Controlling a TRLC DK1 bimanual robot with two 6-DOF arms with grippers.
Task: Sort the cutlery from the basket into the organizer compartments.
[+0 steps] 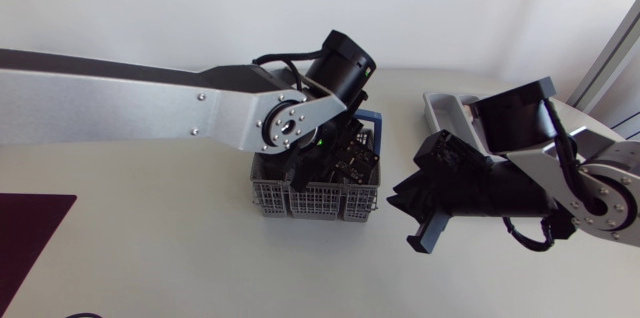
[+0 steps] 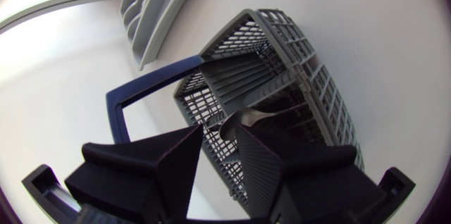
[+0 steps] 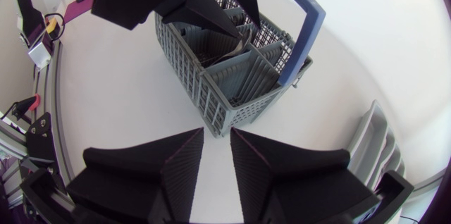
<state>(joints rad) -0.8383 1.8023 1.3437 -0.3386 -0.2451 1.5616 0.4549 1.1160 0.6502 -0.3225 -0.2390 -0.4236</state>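
**Status: Left Gripper in Basket, Right Gripper Beside It**

The basket point(image 1: 330, 201), a grey mesh unit with a blue handle point(image 2: 141, 90), stood near the middle of the table point(image 1: 150, 248). The left arm entered from the left side and pointed down into the basket.

The left gripper point(image 2: 220, 131) was inside the basket's upper opening. Its fingers point(image 2: 176, 164) were drawn close, and a silvery cutlery piece point(image 2: 254, 117) lay at their tips. They were still slightly apart and not yet gripping it. The type of utensil could not be determined.

The right gripper point(image 3: 217, 132) hung over bare table just beside the basket, on the side toward the organizer. Its fingers point(image 3: 268, 168) stood slightly apart, with only the table surface showing in the narrow gap.

The organizer point(image 1: 440, 108), a pale grey tray, lay at the far right of the table. It was partly covered by the right arm and sat apart from the basket.
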